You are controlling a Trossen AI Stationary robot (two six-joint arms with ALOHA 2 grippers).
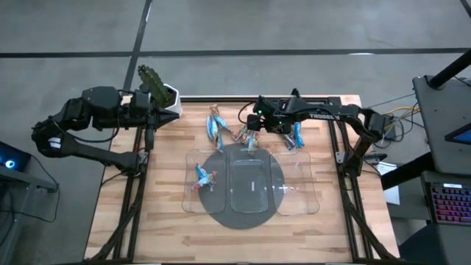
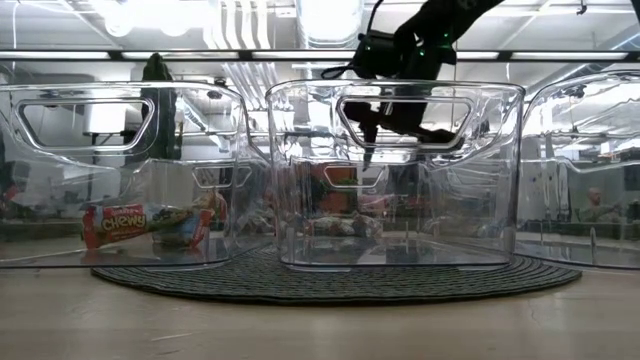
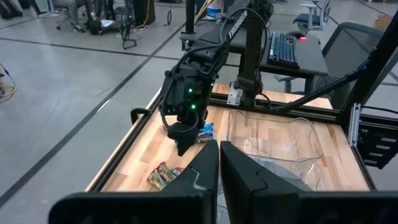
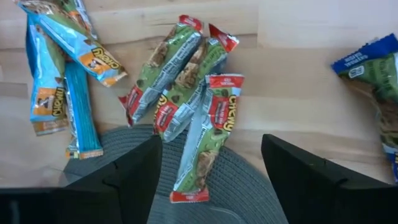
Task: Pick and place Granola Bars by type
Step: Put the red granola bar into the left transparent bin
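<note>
Three red-and-green Chewy granola bars lie bunched, partly on the dark mat's far edge, also in the high view. My right gripper hangs open above them, one finger on either side, touching nothing; the low view shows the right gripper well above the table. Light blue bars lie to one side of them, darker blue bars to the other. Bars lie inside the left clear tray, one of them a Chewy bar. My left gripper waits shut at the table's far left corner.
Three clear plastic trays sit side by side on a round dark mat in the table's middle. A small potted plant stands at the far left corner. Bare wood lies along the near edge. A desk with a keyboard is off to the right.
</note>
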